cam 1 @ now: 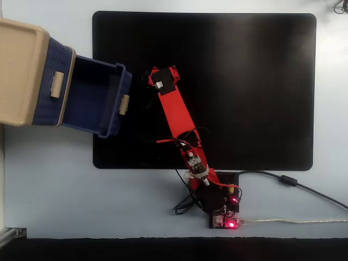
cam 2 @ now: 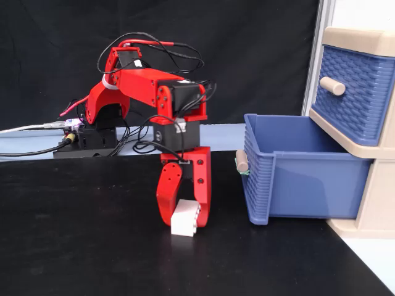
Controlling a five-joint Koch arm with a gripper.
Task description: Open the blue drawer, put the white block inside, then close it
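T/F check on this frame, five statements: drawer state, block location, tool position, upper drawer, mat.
1. The blue drawer is pulled out. True.
2. The white block lies inside that drawer. False: it sits on the black mat, left of the drawer in the side fixed view.
3. The tool is down at the block, one finger on each side of it. True; whether it already squeezes the block cannot be told.
4. The upper drawer is open too. False: it sits flush in the beige cabinet.
5. The arm's base stands in the middle of the mat. False: it stands at the mat's edge.
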